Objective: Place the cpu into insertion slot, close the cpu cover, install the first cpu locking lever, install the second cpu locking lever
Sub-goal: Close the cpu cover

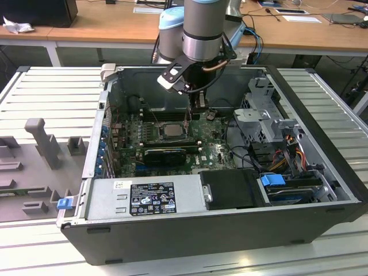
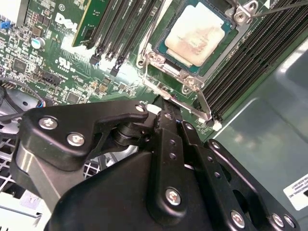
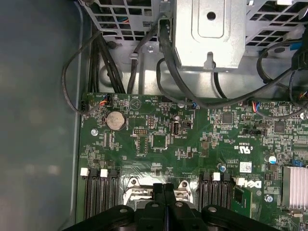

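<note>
Exterior view: arm [image 1: 202,34] is reaching straight down into the open computer case [image 1: 322,190], which is lying on its side on the ribbed worktop [image 1: 52,86], so the board is facing up for top-down access. The tool [image 1: 199,106] is hanging just beside the insertion slot [image 1: 154,131], on the exterior view's right of it. The cpu [image 1: 171,130] is sitting flat in the slot, pale face up, so I'm reading placement as done. Second wrist view: cpu [image 2: 199,31] is lying uncovered in the socket, and the cpu cover [image 2: 166,65] is still raised at the socket's edge, so the cover looks open. The tool [image 2: 162,103] is narrow, fingers pressed together with nothing visible between them, and the tips are sitting right at the raised cpu cover at the socket's edge. My read is that it is working as a single pusher on that cover, not as a clamp; can't tell if it is actually touching. A thin rod [image 2: 281,6] is running off past the far corner; latched or not, can't tell. The memory slots [image 2: 120,33] beside the socket are standing clear of the fingers. First wrist view: tool [image 3: 164,188], fingers together here too, is pointing down between the bright metal parts of the insertion slot [image 3: 182,185]. The motherboard [image 3: 159,139] is stretching beyond, with the drive cage [image 3: 207,33] and cables [image 3: 168,62] well apart from the tips.
</note>
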You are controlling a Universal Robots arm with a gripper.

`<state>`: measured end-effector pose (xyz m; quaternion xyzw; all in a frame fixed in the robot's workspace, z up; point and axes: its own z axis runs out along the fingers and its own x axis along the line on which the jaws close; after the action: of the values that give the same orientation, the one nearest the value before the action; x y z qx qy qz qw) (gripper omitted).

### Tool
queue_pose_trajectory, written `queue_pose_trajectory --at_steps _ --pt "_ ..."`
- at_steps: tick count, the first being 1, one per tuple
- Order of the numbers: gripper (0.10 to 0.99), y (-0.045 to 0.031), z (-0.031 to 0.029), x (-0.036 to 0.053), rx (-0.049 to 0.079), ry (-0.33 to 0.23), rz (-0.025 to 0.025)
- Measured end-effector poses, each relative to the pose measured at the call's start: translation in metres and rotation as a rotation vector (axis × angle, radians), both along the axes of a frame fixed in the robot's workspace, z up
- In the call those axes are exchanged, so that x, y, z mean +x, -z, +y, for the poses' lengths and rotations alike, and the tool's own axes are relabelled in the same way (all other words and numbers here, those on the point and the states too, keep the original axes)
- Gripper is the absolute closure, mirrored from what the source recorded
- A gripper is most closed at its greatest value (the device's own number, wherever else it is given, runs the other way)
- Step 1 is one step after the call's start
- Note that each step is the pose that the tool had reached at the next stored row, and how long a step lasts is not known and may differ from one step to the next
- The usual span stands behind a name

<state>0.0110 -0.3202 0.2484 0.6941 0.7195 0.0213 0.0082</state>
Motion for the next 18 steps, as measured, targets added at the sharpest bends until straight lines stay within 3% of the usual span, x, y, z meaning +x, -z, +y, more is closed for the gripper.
queue_pose_trajectory --at_steps 6,10,18 --pt "0.98 0.0005 0.0001 -0.0075 0.0 0.0 -0.0002" --pt "0.98 0.0098 0.0 -0.0102 -0.001 -0.001 -0.0002" --pt "0.98 0.0159 0.0 -0.0315 0.0 -0.006 0.01"
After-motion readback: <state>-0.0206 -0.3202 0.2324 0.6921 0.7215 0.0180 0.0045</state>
